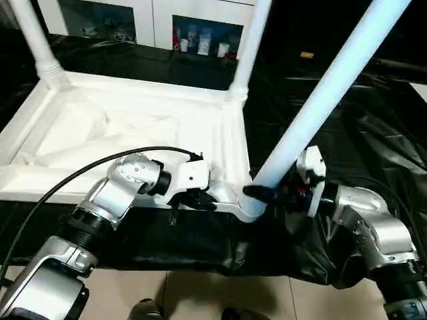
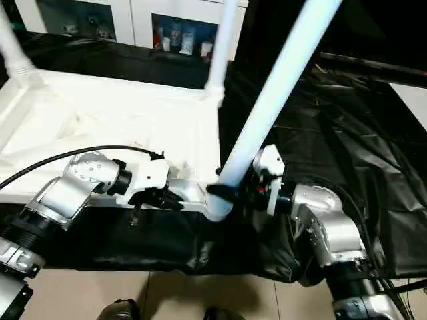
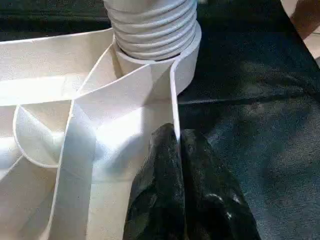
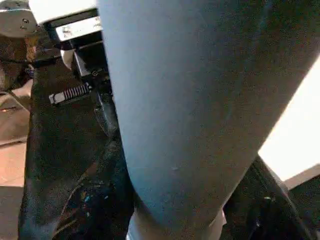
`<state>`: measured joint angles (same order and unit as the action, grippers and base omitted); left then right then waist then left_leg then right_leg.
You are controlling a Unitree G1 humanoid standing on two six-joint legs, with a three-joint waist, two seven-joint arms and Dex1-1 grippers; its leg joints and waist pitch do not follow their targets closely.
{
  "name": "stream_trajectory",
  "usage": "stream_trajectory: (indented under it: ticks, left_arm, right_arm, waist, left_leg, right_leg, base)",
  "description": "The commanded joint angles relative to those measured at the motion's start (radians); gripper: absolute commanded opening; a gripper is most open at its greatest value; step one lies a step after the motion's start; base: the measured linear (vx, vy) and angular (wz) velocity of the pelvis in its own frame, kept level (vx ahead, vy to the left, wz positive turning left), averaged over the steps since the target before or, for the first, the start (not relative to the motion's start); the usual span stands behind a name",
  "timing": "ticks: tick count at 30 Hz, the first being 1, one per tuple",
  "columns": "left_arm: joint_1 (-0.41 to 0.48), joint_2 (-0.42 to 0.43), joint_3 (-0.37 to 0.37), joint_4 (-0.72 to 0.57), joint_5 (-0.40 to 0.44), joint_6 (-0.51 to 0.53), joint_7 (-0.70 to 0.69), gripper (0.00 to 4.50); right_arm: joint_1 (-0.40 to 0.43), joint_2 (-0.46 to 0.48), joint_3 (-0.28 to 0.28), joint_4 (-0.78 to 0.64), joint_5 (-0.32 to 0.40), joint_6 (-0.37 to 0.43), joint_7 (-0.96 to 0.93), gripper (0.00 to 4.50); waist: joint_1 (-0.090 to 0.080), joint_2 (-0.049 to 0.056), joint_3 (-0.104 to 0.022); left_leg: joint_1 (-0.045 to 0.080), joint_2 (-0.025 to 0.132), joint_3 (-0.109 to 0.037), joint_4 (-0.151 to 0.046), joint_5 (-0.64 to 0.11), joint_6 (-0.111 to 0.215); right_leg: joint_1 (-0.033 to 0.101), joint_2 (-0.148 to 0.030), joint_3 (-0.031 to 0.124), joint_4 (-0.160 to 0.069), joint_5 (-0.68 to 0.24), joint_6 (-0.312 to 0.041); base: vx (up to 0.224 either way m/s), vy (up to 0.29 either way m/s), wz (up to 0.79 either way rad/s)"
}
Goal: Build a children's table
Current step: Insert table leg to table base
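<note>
- Nearest, two silver forearms reach forward over the near edge of a black-draped work table (image 1: pixel 373 133).
- Left gripper (image 1: pixel 179 207) is pinched shut on the thin near rim of the upturned tabletop (image 1: pixel 120 143), just beside the near right corner socket (image 3: pixel 186 65); the wrist view shows both fingers (image 3: pixel 165 170) pressed together astride that rim.
- Right gripper (image 1: pixel 270 193) is clamped around the base of a leg (image 1: pixel 333 80), its jaws held part open by the tube's width; the dark fingers wrap the tube just above the socket.
- That leg leans up and to the right, clearly tilted, with its ribbed end in or at the socket. It looks partly seated, though the collar hides how deep.
- Farther back, the tabletop lies underside up, ribs showing, with two more legs (image 1: pixel 250 47) standing upright in the far corners.
- Beyond is a white cabinet (image 1: pixel 143 23) with glass doors.
- To do this step well, I judge the leg should be brought upright in line with the socket before pressing or twisting, while the left gripper keeps the rim from sliding or lifting. Pushing while tilted risks jamming the ribs.
</note>
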<state>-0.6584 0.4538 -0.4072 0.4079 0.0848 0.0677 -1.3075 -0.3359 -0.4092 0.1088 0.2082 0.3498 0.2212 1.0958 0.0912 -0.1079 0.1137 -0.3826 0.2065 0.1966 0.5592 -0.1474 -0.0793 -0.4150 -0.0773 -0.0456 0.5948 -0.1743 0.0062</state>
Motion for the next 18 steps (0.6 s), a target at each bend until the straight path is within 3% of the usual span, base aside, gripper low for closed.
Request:
stream_trajectory:
  ticks: [1, 3, 8, 12, 18]
  left_arm:
    - [-0.002, -0.009, -0.028, -0.019, 0.016, -0.020, -0.008, 0.00]
    - [-0.001, -0.008, -0.028, -0.019, 0.018, -0.019, -0.007, 0.00]
    - [0.002, -0.006, -0.025, -0.020, 0.017, -0.015, 0.002, 0.00]
    - [0.004, -0.006, -0.024, -0.018, 0.012, -0.014, 0.007, 0.00]
    - [-0.003, -0.014, -0.021, -0.004, 0.016, -0.018, 0.021, 0.00]
  right_arm:
    - [0.071, 0.015, 0.099, 0.111, -0.082, 0.038, 0.006, 1.86]
    - [0.062, 0.029, 0.082, 0.132, -0.084, 0.031, -0.026, 1.86]
    - [0.035, 0.078, -0.014, 0.134, 0.017, 0.107, -0.104, 1.86]
    - [0.044, 0.090, -0.066, 0.113, 0.061, 0.161, -0.139, 1.86]
    - [0.077, 0.084, -0.091, 0.084, 0.074, 0.177, -0.161, 1.86]
  waist:
    - [-0.005, 0.018, -0.044]
    - [-0.008, 0.017, -0.041]
    - [-0.011, 0.019, -0.042]
    - [-0.008, 0.019, -0.044]
    - [-0.004, 0.022, -0.047]
  left_leg:
    - [0.025, 0.033, -0.014, -0.071, -0.293, 0.023]
    - [0.025, 0.033, -0.015, -0.076, -0.329, 0.011]
    - [0.030, 0.035, -0.022, -0.081, -0.402, -0.014]
    - [0.029, 0.035, -0.019, -0.080, -0.368, -0.012]
    - [0.027, 0.035, -0.014, -0.078, -0.326, -0.005]
  right_leg:
    - [0.029, -0.061, 0.041, -0.069, -0.264, -0.198]
    - [0.026, -0.061, 0.041, -0.074, -0.309, -0.189]
    - [0.021, -0.064, 0.042, -0.084, -0.404, -0.170]
    - [0.022, -0.063, 0.043, -0.081, -0.358, -0.172]
    - [0.025, -0.061, 0.043, -0.075, -0.282, -0.192]
  base:
    - [0.000, 0.000, 0.00]
    - [0.000, 0.000, 0.00]
    - [0.000, 0.000, 0.00]
    - [0.000, 0.000, 0.00]
    - [0.000, 0.000, 0.00]
